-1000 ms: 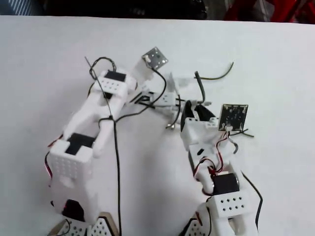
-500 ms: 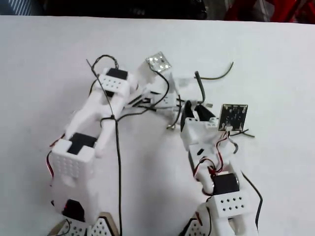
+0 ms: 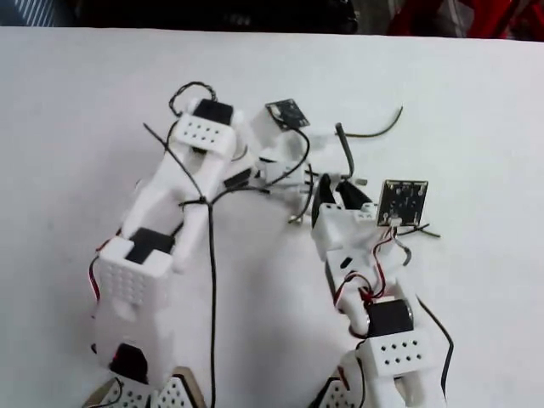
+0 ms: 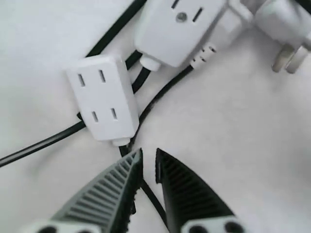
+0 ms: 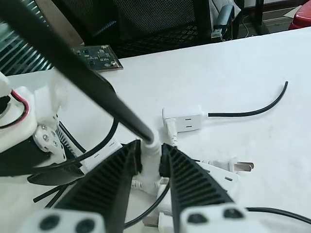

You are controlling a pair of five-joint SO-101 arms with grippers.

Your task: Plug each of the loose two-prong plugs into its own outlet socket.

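Observation:
In the left wrist view, a white two-outlet block (image 4: 102,97) lies on the table with black cords (image 4: 160,94) running under it. A second white outlet (image 4: 180,24) sits farther off, and a loose white two-prong plug (image 4: 286,46) lies past it. My left gripper (image 4: 149,156) hovers just short of the block, shut to a narrow slit over a black cord. My right gripper (image 5: 150,154) is shut on a white plug (image 5: 149,162) whose black cord (image 5: 73,73) rises away. Beyond it lie a white outlet block (image 5: 187,120) and a pronged plug (image 5: 233,167).
In the high view both arms reach toward the table's middle, the left gripper (image 3: 274,174) well to the left of the right gripper (image 3: 327,189). A dark cord end (image 3: 374,127) curls behind them. White table (image 3: 476,93) spreads open to the far right and left.
The left arm has swung to the right and forward, bringing its wrist and camera board closer to the outlets. The right arm has kept still.

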